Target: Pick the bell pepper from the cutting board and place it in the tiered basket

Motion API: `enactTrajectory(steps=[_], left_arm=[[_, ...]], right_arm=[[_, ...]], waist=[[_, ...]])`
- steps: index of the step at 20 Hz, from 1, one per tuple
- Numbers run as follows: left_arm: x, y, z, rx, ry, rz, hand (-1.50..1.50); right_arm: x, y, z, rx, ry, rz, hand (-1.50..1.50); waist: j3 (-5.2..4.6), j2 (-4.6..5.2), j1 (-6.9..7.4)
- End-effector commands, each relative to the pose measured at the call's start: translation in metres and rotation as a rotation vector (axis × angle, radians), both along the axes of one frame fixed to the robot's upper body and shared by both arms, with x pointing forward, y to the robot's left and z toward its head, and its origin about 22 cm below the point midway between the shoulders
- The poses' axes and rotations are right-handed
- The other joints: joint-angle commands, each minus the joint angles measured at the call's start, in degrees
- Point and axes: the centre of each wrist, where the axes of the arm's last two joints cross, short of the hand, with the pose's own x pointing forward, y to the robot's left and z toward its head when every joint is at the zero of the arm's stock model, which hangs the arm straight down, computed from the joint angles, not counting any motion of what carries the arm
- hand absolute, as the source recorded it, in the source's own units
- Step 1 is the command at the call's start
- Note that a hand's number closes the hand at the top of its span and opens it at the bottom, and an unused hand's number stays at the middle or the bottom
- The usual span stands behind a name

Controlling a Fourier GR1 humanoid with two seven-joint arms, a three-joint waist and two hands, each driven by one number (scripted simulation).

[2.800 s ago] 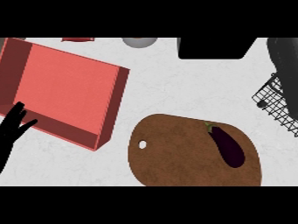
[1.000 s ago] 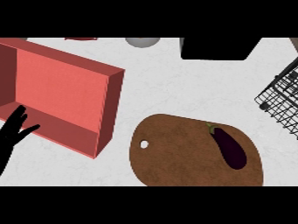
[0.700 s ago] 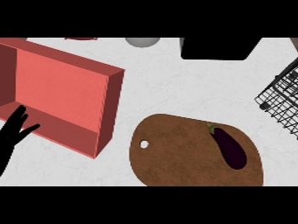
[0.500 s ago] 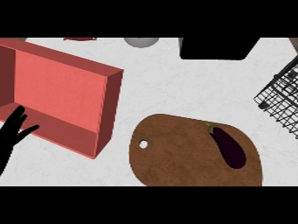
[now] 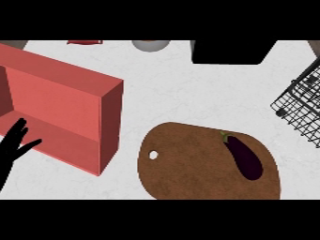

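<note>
We count one hand in the frame: the black left hand (image 5: 8, 152) at the lower left edge, fingers straight and spread, pointing up, grasping nothing. It overlaps the near edge of the one red open box (image 5: 58, 105), which fills the upper left and is cut off at the left edge. The right hand shows nowhere.

We see one brown oval wooden cutting board (image 5: 197, 168) with a small white hole near its left rim; it lies in the lower middle of the frame on the white speckled counter (image 5: 183, 93), and its bottom edge is cut off. On the right part of that board lies one dark purple eggplant (image 5: 243, 157) with a green stem at its upper end, pointing up and slightly left. It is the only vegetable on the board; we see nothing shaped like a bell pepper.

One black wire basket (image 5: 311, 105) sits at the right edge, well apart from the board, and runs out of the frame, so we cannot tell its tiers.

Along the top edge three things are cut off: one black boxy object (image 5: 232, 51) at upper middle right, one round grey-white object (image 5: 151, 45) left of it, and one small red sliver (image 5: 85, 42) further left. We cannot tell what any of these are.
</note>
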Motion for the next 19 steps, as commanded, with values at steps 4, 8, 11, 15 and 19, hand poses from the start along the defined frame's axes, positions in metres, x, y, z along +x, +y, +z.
enactTrajectory(steps=[4,8,11,15,19], left_arm=[[0.003,-0.009,-0.010,-0.038,0.064,0.023,0.00],[-0.010,0.000,-0.026,-0.031,0.076,0.030,0.00],[-0.014,0.001,-0.022,-0.028,0.069,0.076,0.00],[-0.022,0.015,-0.024,-0.029,0.100,0.113,0.00],[-0.028,0.010,-0.029,-0.047,0.094,0.101,0.00]], right_arm=[[-0.023,-0.013,0.063,0.058,-0.313,-0.128,-1.50],[-0.031,-0.019,0.056,0.194,-0.449,-0.176,-1.50],[-0.055,-0.039,0.067,0.232,-0.634,-0.136,-1.50],[-0.067,-0.033,0.071,0.261,-0.783,-0.050,-1.50],[-0.081,-0.030,0.057,0.320,-0.804,0.038,-1.50]], waist=[[-0.68,-0.16,-2.01],[-0.74,-0.72,-3.37],[-0.60,-1.51,-5.12],[-0.62,-2.27,-7.08],[-0.65,-2.37,-7.62]])
